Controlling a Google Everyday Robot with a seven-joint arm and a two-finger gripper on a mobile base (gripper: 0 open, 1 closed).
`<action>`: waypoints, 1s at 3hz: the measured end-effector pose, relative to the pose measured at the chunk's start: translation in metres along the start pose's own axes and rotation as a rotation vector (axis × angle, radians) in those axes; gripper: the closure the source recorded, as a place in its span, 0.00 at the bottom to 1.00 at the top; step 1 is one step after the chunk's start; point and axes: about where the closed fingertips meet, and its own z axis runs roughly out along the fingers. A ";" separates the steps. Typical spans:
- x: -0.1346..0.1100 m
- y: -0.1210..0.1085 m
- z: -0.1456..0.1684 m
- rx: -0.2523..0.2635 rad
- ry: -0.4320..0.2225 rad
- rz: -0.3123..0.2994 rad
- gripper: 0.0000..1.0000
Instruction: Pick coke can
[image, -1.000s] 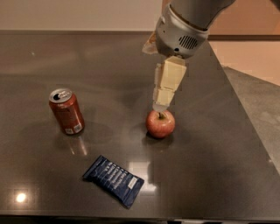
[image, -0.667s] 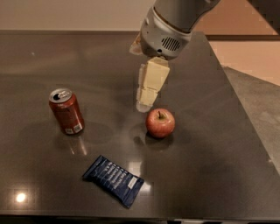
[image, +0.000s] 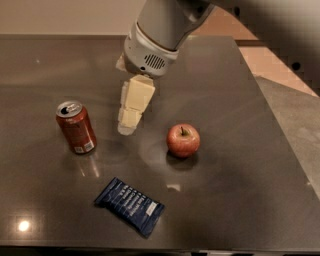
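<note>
The coke can (image: 76, 127) stands upright on the dark table (image: 240, 100) at the left, red-orange with a silver top and a white label patch near its base. My gripper (image: 127, 126) hangs from the grey arm, with its cream-coloured fingers pointing down just right of the can and a little above the table. It is apart from the can and holds nothing.
A red apple (image: 183, 140) sits right of the gripper. A flat dark blue snack wrapper (image: 130, 206) lies near the front edge. The table's right edge runs diagonally at the far right, with a lower grey surface (image: 295, 115) beyond it.
The gripper has moved left, from above the apple to a spot between the apple and the can. The can, apple and wrapper have not moved.
</note>
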 end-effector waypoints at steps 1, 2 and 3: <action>-0.021 -0.001 0.025 -0.021 -0.036 -0.014 0.00; -0.036 -0.007 0.046 -0.040 -0.064 -0.010 0.00; -0.044 -0.010 0.058 -0.051 -0.079 -0.007 0.00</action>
